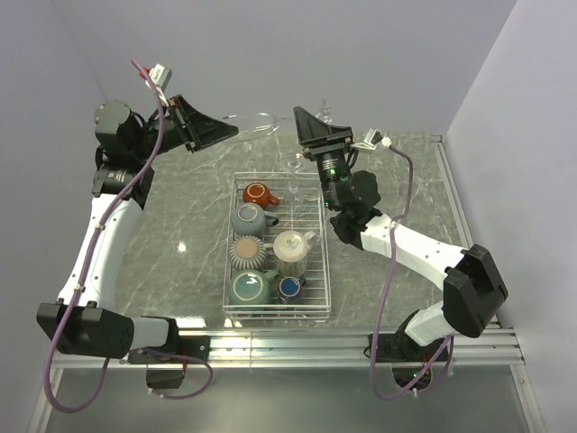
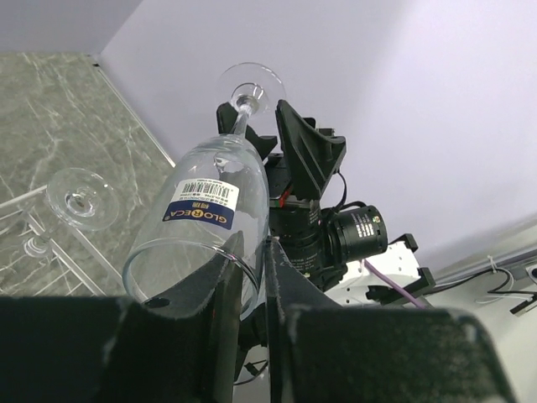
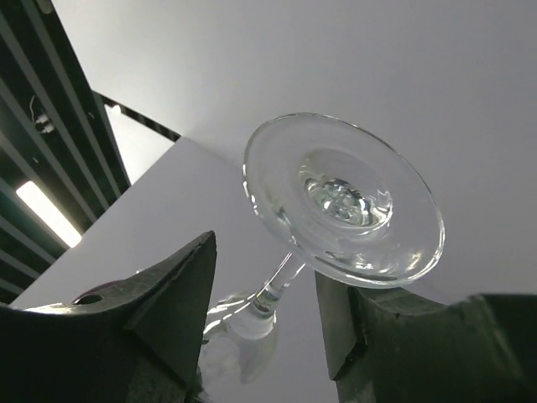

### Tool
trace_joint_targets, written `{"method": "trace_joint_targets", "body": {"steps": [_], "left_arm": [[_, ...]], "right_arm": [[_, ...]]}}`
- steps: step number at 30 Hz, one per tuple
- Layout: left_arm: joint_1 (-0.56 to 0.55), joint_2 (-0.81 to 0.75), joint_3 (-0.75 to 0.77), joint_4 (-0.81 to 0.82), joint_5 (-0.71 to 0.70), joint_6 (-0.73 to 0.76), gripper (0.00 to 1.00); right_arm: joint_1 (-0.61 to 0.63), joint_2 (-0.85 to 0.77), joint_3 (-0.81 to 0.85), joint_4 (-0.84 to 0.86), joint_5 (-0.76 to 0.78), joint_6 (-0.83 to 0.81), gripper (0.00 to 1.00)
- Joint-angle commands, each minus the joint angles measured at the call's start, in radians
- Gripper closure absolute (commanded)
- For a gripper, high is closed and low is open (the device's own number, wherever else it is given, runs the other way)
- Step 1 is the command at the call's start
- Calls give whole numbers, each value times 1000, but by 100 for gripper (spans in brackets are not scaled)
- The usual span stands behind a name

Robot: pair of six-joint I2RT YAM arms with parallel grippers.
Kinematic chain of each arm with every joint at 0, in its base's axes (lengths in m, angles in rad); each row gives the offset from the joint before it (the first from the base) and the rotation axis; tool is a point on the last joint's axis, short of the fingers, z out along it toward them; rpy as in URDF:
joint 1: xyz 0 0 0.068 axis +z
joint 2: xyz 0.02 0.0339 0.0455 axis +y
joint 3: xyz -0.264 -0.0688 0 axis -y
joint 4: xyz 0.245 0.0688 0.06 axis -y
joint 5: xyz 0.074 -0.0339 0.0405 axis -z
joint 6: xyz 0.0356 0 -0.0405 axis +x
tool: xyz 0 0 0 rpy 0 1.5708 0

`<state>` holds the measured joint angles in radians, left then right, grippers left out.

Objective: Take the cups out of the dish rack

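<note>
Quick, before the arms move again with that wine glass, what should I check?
1. Left gripper shut on the rim of the stemmed glass: ok.
2. Right gripper open, with gaps on either side of the stem: ok.
3. Rim pinch alone firm enough to carry the glass, which is held sideways: cannot tell.
4. Second glass, by the far edge of the dish rack, apart from both grippers: ok.
5. Table left of the rack free for a set-down: ok.
</note>
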<state>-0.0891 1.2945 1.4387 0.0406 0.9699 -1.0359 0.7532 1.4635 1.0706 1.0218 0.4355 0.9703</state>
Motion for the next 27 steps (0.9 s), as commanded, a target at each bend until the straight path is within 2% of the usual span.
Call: {"method": "trace_joint_targets", "body": {"steps": [1,14,23,26,27], "left_arm": [[20,-20,35,47,-91,22,100],[49,-8,88,88,-106,39,100],[81,6,149,6,-181,201,100],[88,12,184,-38,-227,296,100],[88,14,196,-115,-247,374,100]], "right_arm": [[17,-12,40,31,-20,-16,40],[15,26,132,-71,-26,-59,26],[17,44,147,-77,-50,-51,26],[17,32,150,-71,-81,-93,26],[15,20,152,-75,-93,-103,26]]}}
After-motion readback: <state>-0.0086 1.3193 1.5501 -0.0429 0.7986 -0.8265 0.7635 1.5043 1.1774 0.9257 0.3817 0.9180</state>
